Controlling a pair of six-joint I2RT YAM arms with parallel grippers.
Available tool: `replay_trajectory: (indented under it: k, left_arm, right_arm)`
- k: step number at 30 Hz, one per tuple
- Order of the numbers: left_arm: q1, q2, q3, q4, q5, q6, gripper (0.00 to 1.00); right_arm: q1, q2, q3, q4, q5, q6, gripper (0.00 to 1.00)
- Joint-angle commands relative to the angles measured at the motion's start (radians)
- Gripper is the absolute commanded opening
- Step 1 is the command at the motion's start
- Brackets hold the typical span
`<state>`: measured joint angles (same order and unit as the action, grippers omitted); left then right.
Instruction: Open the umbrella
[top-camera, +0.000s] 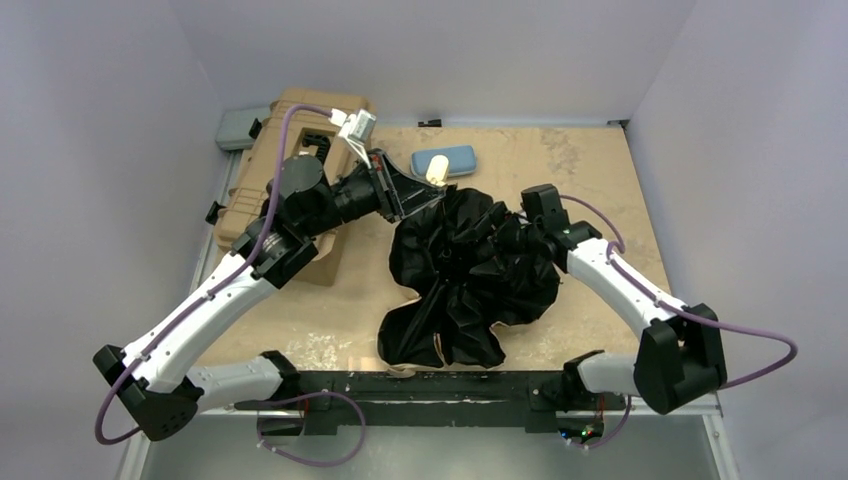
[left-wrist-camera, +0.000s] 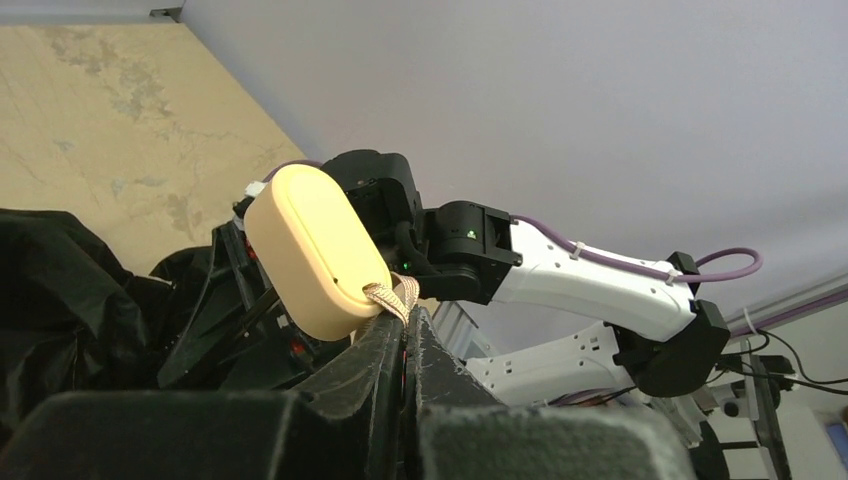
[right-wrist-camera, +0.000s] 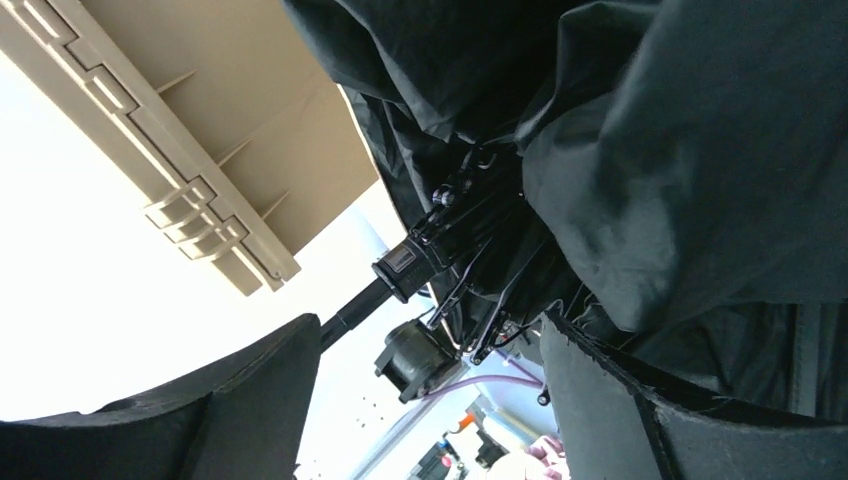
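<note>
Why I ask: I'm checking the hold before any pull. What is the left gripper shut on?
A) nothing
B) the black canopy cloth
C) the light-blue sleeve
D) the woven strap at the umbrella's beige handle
D: the left wrist view shows the left gripper closed with the woven strap of the beige handle pinched between its fingers.

L arm (top-camera: 205, 310) and R arm (top-camera: 612, 272) are built alike: white shells on the long links, black housings at the joints and bases. A purple cable (top-camera: 284, 135) is run along the L arm. A 2nd cable (top-camera: 795, 350) is looped off the R arm and fixed w/ white zip ties (left-wrist-camera: 578, 250). A green LED (left-wrist-camera: 470, 234) is seen lit on a black R joint. L gripper (left-wrist-camera: 405, 345) and R gripper (right-wrist-camera: 430, 400) are fitted w/ black, grainy matte fingers. A silver-white cam module (top-camera: 357, 126) is mounted at the L wrist.
</note>
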<state>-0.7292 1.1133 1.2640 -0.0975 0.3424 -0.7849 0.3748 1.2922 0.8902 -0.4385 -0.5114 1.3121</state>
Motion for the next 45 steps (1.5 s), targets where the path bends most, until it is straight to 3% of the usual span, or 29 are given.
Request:
replay_trajectory:
  k: [1,5,7,11,15,22,28,33,37,40,45]
  left_arm:
    - [-0.004,0.031,0.098,0.004,0.017,0.069,0.0]
    - [-0.004,0.061,0.152,-0.013,-0.017,0.101,0.0]
    - [-0.004,0.079,0.179,-0.013,-0.023,0.107,0.0]
    - [-0.003,0.129,0.249,-0.009,-0.01,0.107,0.0]
    - [-0.004,0.178,0.319,-0.011,0.008,0.103,0.0]
    - [-0.004,0.254,0.434,-0.024,0.025,0.097,0.0]
    - [-0.004,0.256,0.47,-0.006,0.016,0.053,0.0]
    - [-0.005,0.232,0.469,0.005,0.034,0.003,0.0]
    - [-0.008,0.153,0.385,0.009,0.036,-0.042,0.0]
    - [-0.04,0.037,0.19,0.028,0.011,-0.087,0.0]
    - [-0.138,-0.132,-0.157,-0.052,-0.058,-0.101,0.0]
  right_arm:
    - [0.006,-0.005,0.092,-0.002,-0.031,-0.084,0.76]
    - [0.015,-0.082,0.156,-0.039,0.161,-0.353,0.64]
    - [0.018,-0.158,0.1,0.036,0.218,-0.448,0.52]
    - [0.095,-0.273,-0.045,0.228,0.29,-0.618,0.42]
    - [0.192,-0.27,-0.126,0.376,0.341,-0.663,0.42]
    - [0.264,-0.112,-0.101,0.52,0.347,-0.628,0.42]
    - [0.25,0.058,-0.106,0.664,0.4,-0.592,0.49]
    - [0.113,0.24,-0.009,0.755,0.379,-0.607,0.53]
    - [-0.015,0.398,0.22,0.698,0.386,-0.671,0.6]
    - [-0.076,0.49,0.369,0.684,0.379,-0.649,0.67]
    - [-0.103,0.544,0.419,0.665,0.296,-0.623,0.71]
